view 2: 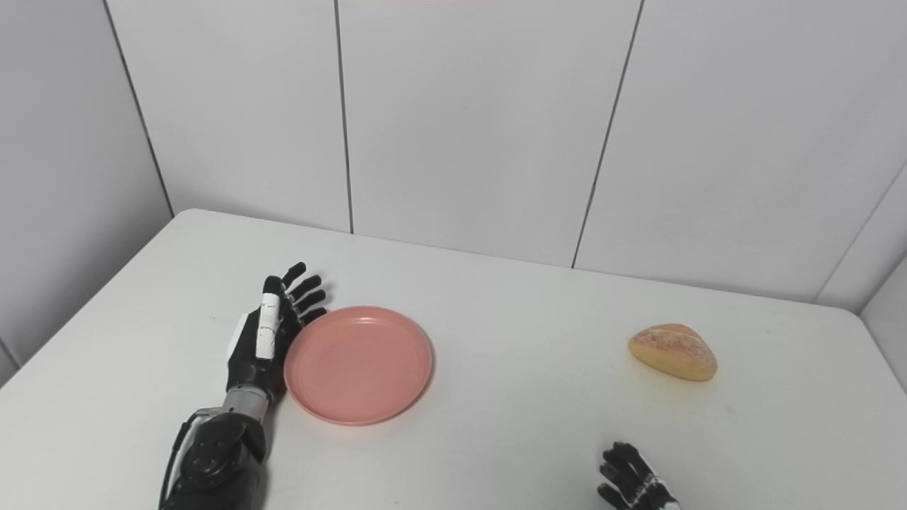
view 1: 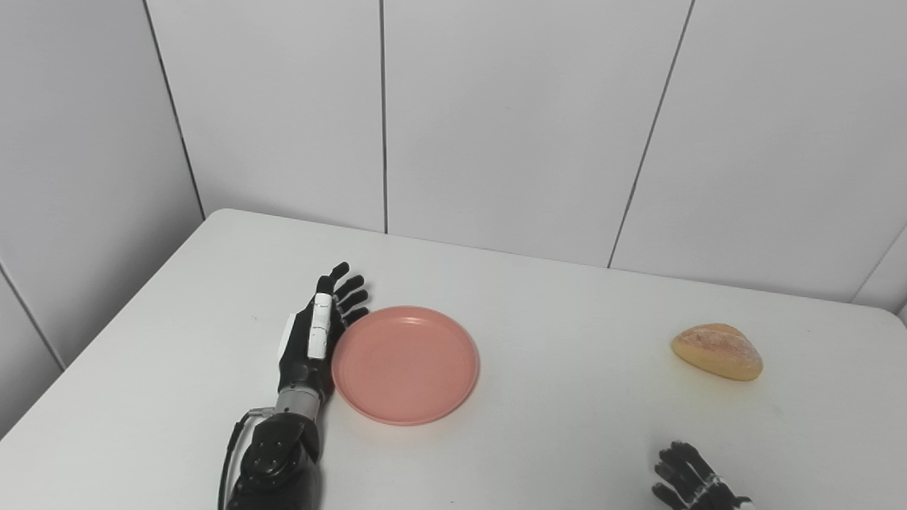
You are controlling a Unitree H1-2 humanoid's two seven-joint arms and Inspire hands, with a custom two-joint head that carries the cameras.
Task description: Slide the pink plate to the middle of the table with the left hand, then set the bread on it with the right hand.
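Left hand: the black left hand [view 1: 317,338] stands edge-on against the left rim of the plate, fingers straight and spread, holding nothing.
Plate: the round pink plastic plate [view 1: 405,364] lies flat and bare, left of the worktop's middle, nearer the front edge than the back.
Bread: the golden crusty bread roll [view 1: 717,351] sits towards the right edge of the white table [view 1: 567,319], well apart from the plate.
Right hand: the black right hand [view 1: 689,478] just peeks in at the front edge, near the right corner; fingers apart, nothing in them.
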